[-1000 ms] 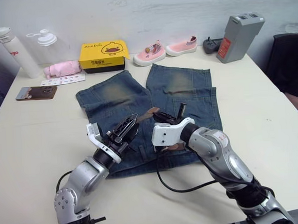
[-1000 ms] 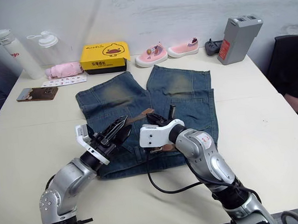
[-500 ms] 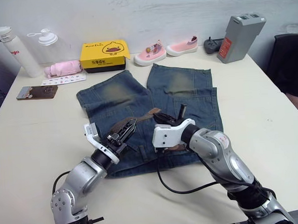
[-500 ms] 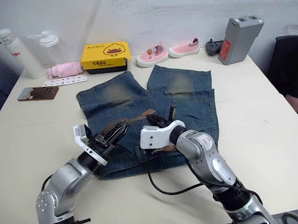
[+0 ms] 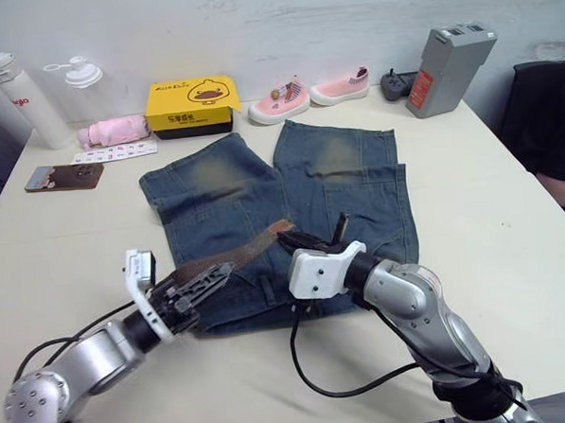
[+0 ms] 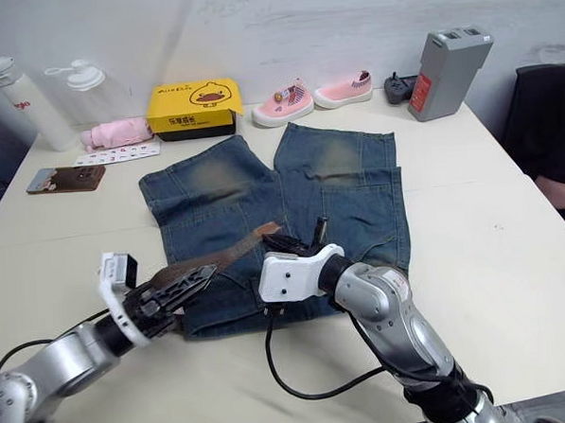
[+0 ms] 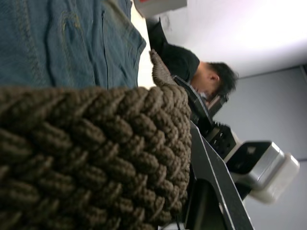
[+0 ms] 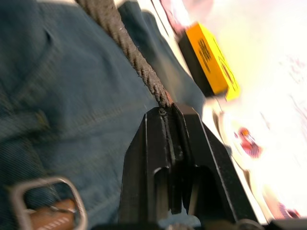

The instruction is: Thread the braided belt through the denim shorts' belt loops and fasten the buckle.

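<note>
Both grippers, left [image 5: 203, 282] and right [image 5: 286, 236], have their jaws clamped on the brown braided belt [image 5: 251, 247], stretched above the blue denim shorts [image 5: 291, 187] on the table. Keeping it taut should help aim for a loop.

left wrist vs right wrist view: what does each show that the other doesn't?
Left wrist view alone: a person in a dark top beyond the table edge, and the right hand with its white wrist block.

Right wrist view alone: the silver buckle lying on the denim, the yellow box, and the right hand's own black fingers closed on the strap.

Both: the braided belt close up, over the denim shorts.
</note>
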